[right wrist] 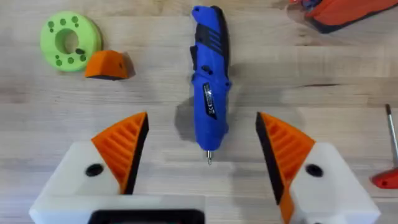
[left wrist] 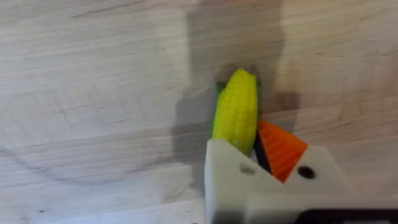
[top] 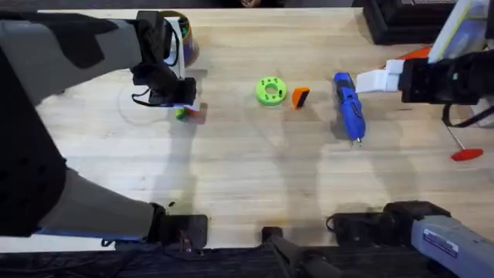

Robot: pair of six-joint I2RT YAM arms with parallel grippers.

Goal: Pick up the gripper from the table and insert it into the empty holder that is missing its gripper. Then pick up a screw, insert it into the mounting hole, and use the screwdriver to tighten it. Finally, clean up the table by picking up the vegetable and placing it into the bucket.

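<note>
Corn on the table, driver framed.
Your vegetable, left of centre in the overhead view, lies under the left gripper, bound for the bucket above; your right gripper stands spread around the screwdriver, ready to close.

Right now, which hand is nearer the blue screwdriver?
Right. The right hand is open over the screwdriver, its orange pads on either side of the tip. The left hand is far across the table by the bucket, closed above the vegetable.
</note>
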